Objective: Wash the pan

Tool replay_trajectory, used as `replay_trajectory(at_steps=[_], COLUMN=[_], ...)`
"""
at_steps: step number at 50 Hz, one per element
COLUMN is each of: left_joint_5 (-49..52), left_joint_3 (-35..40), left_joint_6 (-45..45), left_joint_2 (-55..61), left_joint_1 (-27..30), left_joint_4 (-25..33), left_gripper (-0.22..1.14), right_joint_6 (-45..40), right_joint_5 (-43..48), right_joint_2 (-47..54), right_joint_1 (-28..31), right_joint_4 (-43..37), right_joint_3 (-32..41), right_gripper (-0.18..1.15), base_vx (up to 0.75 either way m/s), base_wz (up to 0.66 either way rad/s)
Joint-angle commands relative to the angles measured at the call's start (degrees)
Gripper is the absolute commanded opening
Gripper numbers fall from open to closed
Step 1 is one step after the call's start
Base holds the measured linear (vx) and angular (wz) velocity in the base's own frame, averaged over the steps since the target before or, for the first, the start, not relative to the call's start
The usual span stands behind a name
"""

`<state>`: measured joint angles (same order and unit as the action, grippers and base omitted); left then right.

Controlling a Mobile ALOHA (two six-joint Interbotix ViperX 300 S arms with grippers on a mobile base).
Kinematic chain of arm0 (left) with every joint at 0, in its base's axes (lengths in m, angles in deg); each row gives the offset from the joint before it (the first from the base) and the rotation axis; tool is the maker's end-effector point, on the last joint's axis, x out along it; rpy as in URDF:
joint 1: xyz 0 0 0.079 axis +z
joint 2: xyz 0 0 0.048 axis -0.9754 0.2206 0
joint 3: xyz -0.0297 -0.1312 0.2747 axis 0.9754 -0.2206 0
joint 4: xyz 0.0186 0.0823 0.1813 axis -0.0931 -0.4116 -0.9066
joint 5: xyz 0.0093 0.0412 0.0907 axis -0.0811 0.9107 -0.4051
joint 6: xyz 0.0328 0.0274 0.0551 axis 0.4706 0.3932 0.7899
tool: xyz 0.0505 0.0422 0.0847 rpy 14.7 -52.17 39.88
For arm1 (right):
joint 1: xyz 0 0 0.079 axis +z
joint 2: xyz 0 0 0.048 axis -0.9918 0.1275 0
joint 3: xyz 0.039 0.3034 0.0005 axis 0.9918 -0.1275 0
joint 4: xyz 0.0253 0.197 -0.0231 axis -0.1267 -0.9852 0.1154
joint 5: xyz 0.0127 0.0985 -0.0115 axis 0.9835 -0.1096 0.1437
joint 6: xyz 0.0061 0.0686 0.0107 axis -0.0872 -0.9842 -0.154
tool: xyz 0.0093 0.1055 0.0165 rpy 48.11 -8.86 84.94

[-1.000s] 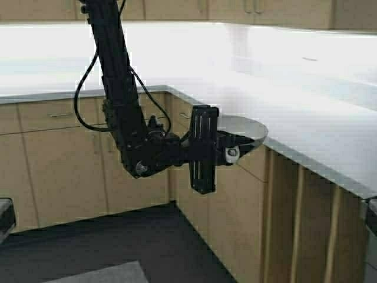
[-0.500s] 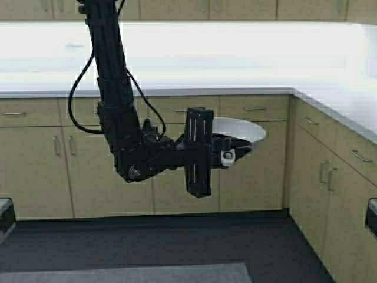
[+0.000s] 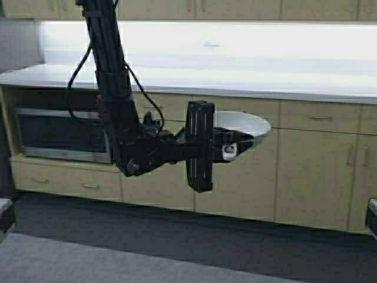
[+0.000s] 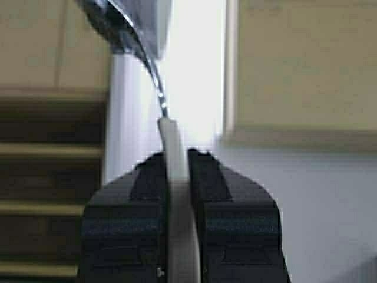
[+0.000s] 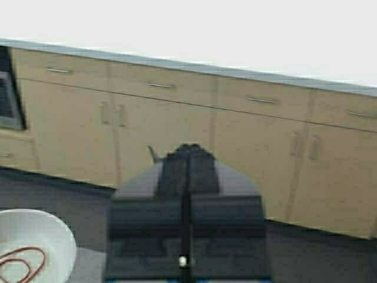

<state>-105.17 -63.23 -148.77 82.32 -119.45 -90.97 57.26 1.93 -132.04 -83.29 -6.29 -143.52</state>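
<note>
My left gripper [image 3: 231, 147] is shut on the pale handle of the pan [image 3: 244, 124] and holds it in the air in front of the cabinets, roughly level. In the left wrist view the handle [image 4: 175, 177] is clamped between the two black fingers [image 4: 209, 177], and the pan's rim shows farther out. In the right wrist view the off-white pan [image 5: 35, 242] shows a reddish-brown ring smear [image 5: 20, 262] inside. My right gripper [image 5: 188, 152] is shut and empty, at my right side.
A long white counter [image 3: 235, 79] runs across the back over tan cabinets [image 3: 318, 171]. A built-in microwave [image 3: 59, 132] sits under the counter at the left. The floor is dark, with a grey mat [image 3: 59, 259] at the near left.
The robot has turned: the corner counter on the right slid out of view and the microwave came in at the left. The left gripper still holds the pan the same way.
</note>
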Motion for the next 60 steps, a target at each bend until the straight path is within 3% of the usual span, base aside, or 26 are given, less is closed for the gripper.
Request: replay_trajectory(at_steps=[1, 36, 60], left_joint_5=[-0.97, -1.05, -1.05], left_joint_3=[-0.53, -2.11, -8.17], left_joint_6=[1.05, 0.7, 0.53], left_joint_2=[-3.6, -8.17, -10.55], left_joint_1=[0.26, 0.26, 0.26], left_joint_4=[0.35, 1.32, 3.78], left_gripper=[0.02, 0.02, 0.02], right_joint_6=[0.0, -0.09, -0.53], right_joint_5=[0.62, 1.05, 1.93], right_joint_2=[0.26, 0.35, 0.53], right_joint_1=[0.0, 0.09, 0.09], right_joint_4=[0.0, 0.0, 0.09], right_joint_3=[0.62, 0.79, 0.0], right_gripper=[0.06, 0.06, 0.06], base_vx=[0.08, 0.1, 0.11], base_wz=[0.75, 0.68, 0.54])
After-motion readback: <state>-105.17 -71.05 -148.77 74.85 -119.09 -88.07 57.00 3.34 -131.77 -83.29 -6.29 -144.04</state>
